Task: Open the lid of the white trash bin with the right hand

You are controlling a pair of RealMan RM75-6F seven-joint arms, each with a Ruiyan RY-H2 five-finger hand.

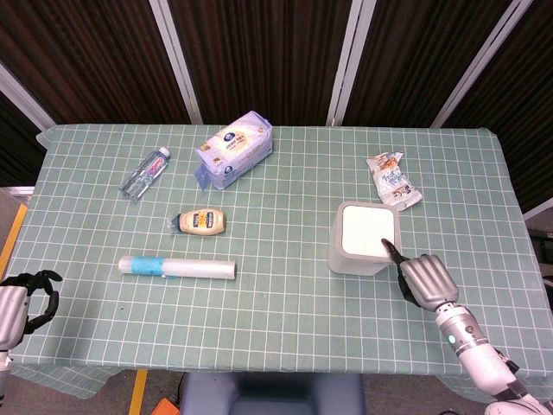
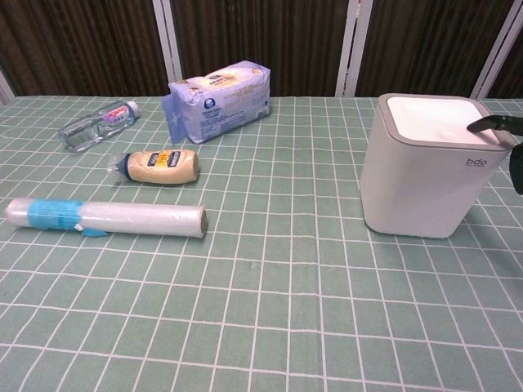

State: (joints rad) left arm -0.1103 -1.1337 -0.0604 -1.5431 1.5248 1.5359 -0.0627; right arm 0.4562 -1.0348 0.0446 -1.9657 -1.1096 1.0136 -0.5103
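Observation:
The white trash bin (image 1: 350, 258) (image 2: 421, 184) stands on the right half of the table, its grey-rimmed white lid (image 1: 369, 231) (image 2: 435, 119) lying flat and closed. My right hand (image 1: 424, 280) is just off the bin's near right corner, the other fingers curled in. One dark finger (image 1: 390, 252) (image 2: 492, 123) stretches out and rests on the lid's near right edge. In the chest view only that finger and a sliver of the hand show at the right border. My left hand (image 1: 28, 296) hangs off the table's near left corner, holding nothing, fingers loosely apart.
On the green checked cloth (image 1: 285, 303) lie a wipes pack (image 1: 234, 148), a small water bottle (image 1: 145, 173), a mayonnaise bottle (image 1: 201, 222) and a roll of plastic bags (image 1: 177, 267), all left of the bin. A snack packet (image 1: 393, 179) lies just beyond the bin.

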